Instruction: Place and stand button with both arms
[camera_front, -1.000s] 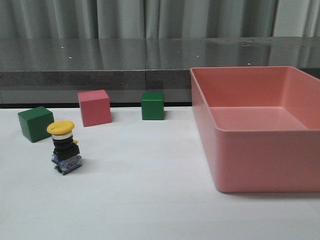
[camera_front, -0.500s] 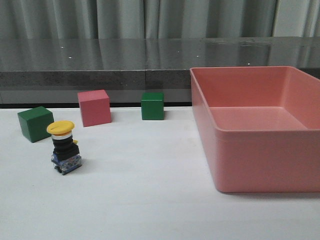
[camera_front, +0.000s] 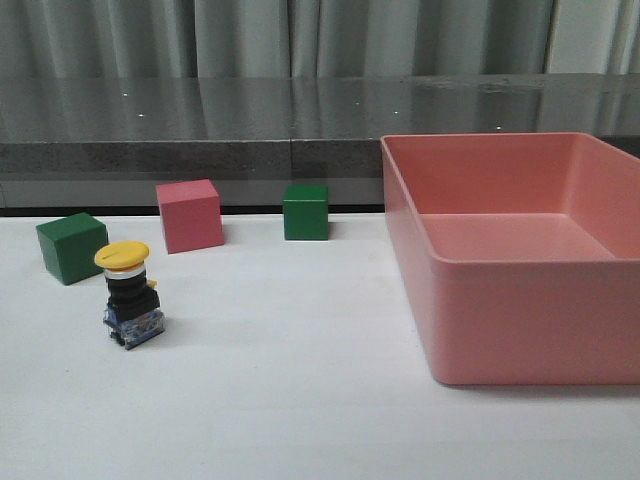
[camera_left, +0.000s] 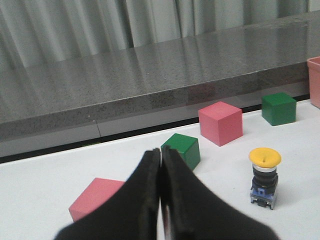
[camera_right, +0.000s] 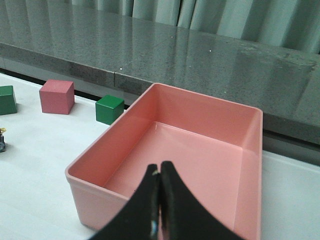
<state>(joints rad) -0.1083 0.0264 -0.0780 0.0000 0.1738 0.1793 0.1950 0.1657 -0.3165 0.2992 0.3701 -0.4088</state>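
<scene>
button (camera_front: 130, 296) upright, near table's left edge | bin (camera_front: 520, 330) well apart

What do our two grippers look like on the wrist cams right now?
Both look alike: the left gripper and right gripper are matte black, with wedge-shaped fingers tapering to narrow tips. No cables, labels or markings show on either. The arms themselves are out of view.

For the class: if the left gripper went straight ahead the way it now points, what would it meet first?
Most likely the green cube. The shut left gripper has its fingertips lined up with that cube's near side in the left wrist view. The button stands well off to one side of that line. Depth is hard to judge.
</scene>
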